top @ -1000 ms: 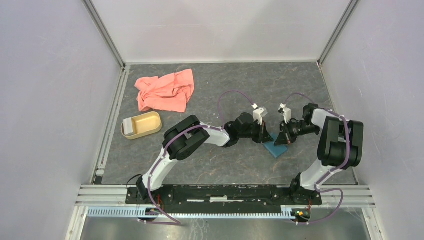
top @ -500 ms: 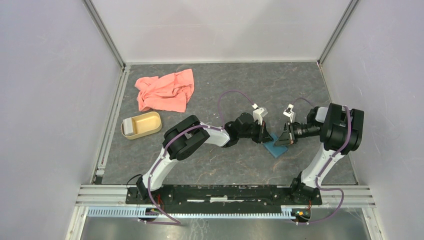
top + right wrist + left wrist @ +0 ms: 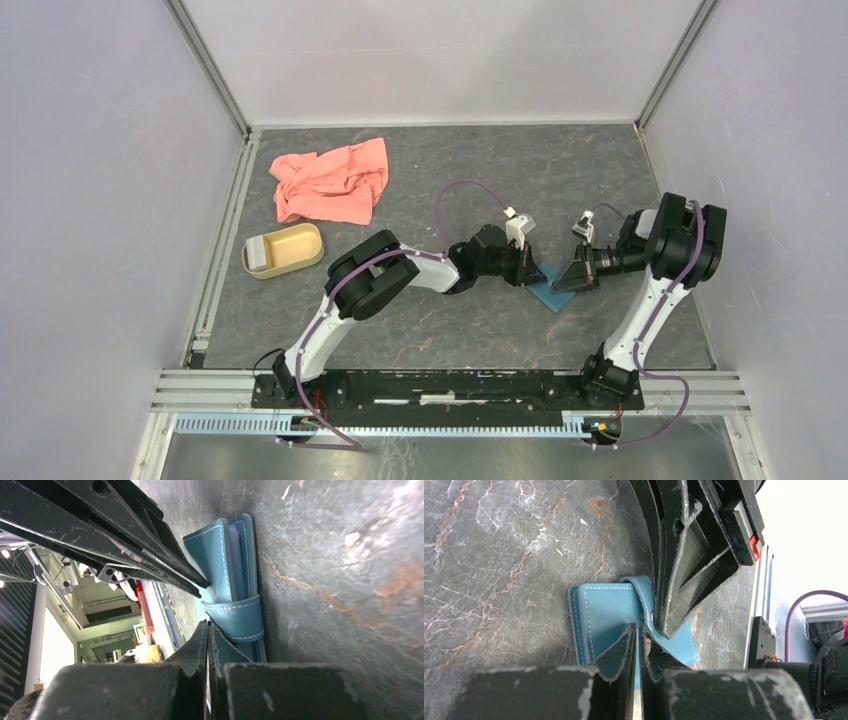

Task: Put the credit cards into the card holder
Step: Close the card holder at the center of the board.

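Top view: small flat teal-blue leather card holder lies flat on the grey marbled bench, right of centre and a little nearer the near edge than the far one. Both arms converge on it. Left pincer comes in from the left-edge side. In the left wrist view it is clenched to a thin slit, with the tips resting on the holder's stitched face just beside the teal snap tab, which wraps over one long edge. Cannot tell whether anything thin sits in that slit. Right pincer comes in from the right-edge side. In the right wrist view its fingers are pressed together, tips at the end of the tab. Cannot tell whether they nip the tab or only touch it. The two pincers nearly meet tip to tip over the holder. Right wrist view: a paler layer shows between the holder's two teal leaves; cannot tell whether it is lining or a card. Crumpled salmon-pink cloth sits toward the far left corner. Tan oval dish sits near the left edge at mid depth, well apart from the holder, with a pale rectangular piece at its left end.
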Controlling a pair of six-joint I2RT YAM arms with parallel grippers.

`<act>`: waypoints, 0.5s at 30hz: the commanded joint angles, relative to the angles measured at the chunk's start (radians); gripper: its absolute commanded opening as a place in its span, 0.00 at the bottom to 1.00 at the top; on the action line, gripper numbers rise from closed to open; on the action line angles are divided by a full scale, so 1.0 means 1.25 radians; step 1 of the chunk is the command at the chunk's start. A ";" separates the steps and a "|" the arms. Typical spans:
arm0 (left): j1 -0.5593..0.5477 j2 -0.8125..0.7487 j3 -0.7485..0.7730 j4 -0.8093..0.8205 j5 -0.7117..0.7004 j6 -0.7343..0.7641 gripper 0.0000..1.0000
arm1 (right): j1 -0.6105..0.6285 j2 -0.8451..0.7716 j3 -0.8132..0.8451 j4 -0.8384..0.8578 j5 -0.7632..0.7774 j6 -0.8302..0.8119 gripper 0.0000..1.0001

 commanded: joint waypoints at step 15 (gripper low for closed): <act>0.004 0.014 0.008 -0.001 0.017 -0.027 0.13 | -0.003 -0.047 0.057 -0.037 -0.009 -0.178 0.20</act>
